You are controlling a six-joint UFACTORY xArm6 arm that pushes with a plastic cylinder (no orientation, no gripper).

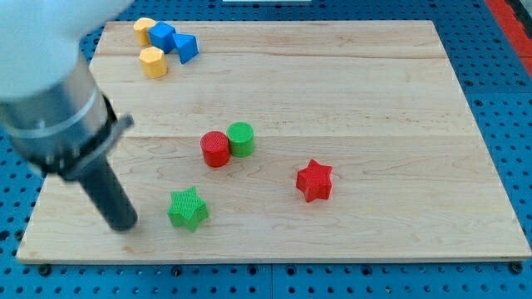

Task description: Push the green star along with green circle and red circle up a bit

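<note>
The green star lies near the view's bottom, left of centre on the wooden board. The red circle and the green circle stand touching side by side above and to the right of the star. My tip rests on the board to the left of the green star, a short gap away, slightly lower than it. The rod rises from it toward the view's upper left.
A red star lies to the right of the circles. At the top left stand a yellow block, a yellow hexagon, a blue cube and a blue triangle.
</note>
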